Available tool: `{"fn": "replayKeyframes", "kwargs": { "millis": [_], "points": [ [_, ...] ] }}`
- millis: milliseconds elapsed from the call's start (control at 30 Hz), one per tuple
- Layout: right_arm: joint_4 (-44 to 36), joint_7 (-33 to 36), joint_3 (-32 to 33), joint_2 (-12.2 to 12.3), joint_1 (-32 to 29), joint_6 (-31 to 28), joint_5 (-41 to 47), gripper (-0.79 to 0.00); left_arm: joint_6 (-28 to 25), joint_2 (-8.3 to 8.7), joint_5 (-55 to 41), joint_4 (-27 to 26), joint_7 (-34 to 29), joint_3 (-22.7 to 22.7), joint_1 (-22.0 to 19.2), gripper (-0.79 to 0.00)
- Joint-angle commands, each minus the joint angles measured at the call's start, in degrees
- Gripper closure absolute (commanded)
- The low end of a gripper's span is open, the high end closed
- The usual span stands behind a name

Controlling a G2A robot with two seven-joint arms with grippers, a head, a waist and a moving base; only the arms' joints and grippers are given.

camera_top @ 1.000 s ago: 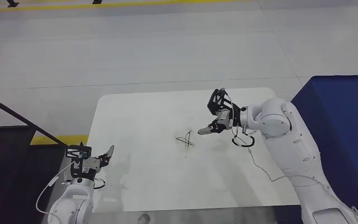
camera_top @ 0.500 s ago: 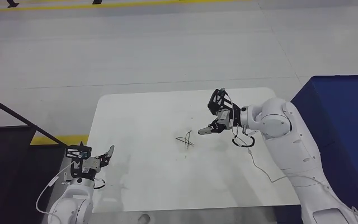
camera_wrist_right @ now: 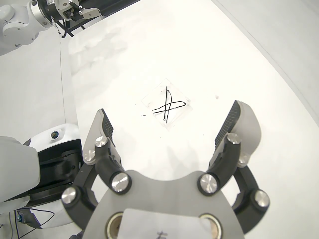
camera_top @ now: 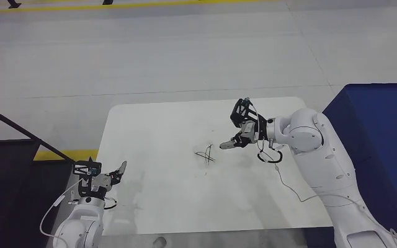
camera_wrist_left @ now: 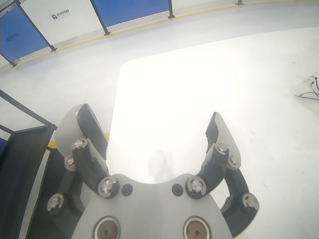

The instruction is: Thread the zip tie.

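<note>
Since zip ties (camera_wrist_right: pixel 166 106) overlap, qty is unclear.

You see black zip ties (camera_wrist_right: pixel 168 105) on a clear sheet (camera_wrist_right: pixel 180 113), and under it a plain white tabletop (camera_top: pixel 161 142). Your left tool (camera_wrist_left: pixel 149 110) has pale grey finger shells, black ribbed pads (camera_wrist_left: pixel 91 128) and silver screws (camera_wrist_left: pixel 107 187). Your right tool (camera_top: pixel 224 146) shows the same grey, black ribbing and silver. The floor (camera_top: pixel 186 49) is pale grey, crossed by a yellow line (camera_top: pixel 124 5). The panel (camera_top: pixel 366 124) is blue, and the arm (camera_top: pixel 310 133) beside it is white.
</note>
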Motion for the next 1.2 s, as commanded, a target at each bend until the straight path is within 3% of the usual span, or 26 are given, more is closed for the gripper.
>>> {"fn": "replayKeyframes", "kwargs": {
  "millis": [0, 333, 433, 567, 733, 1167],
  "points": [
    [0.00, 0.00, -0.01, 0.00, 0.00, 0.00, 0.01, -0.785, 0.00, 0.00, 0.00, 0.00, 0.00, 0.00, 0.00, -0.785],
    [2.04, -0.79, -1.46, -0.13, 1.85, -1.47, 1.90, -0.785, 0.00, 0.00, 0.00, 0.00, 0.00, 0.00, 0.00, -0.785],
    [6.33, 1.95, -7.42, -0.55, 8.85, 1.26, 2.92, -0.785, 0.00, 0.00, 0.00, 0.00, 0.00, 0.00, 0.00, -0.785],
    [13.83, 6.64, -20.33, -1.19, 19.64, 5.93, 5.24, -0.785, 0.00, 0.00, 0.00, 0.00, 0.00, 0.00, 0.00, -0.785],
    [22.20, 6.08, -34.47, -1.34, 30.26, 5.37, 6.50, -0.785, 0.00, 0.00, 0.00, 0.00, 0.00, 0.00, 0.00, -0.785],
    [22.11, 4.53, -35.95, -1.21, 31.01, 3.84, 5.10, -0.785, 0.00, 0.00, 0.00, 0.00, 0.00, 0.00, 0.00, -0.785]
  ]
}}
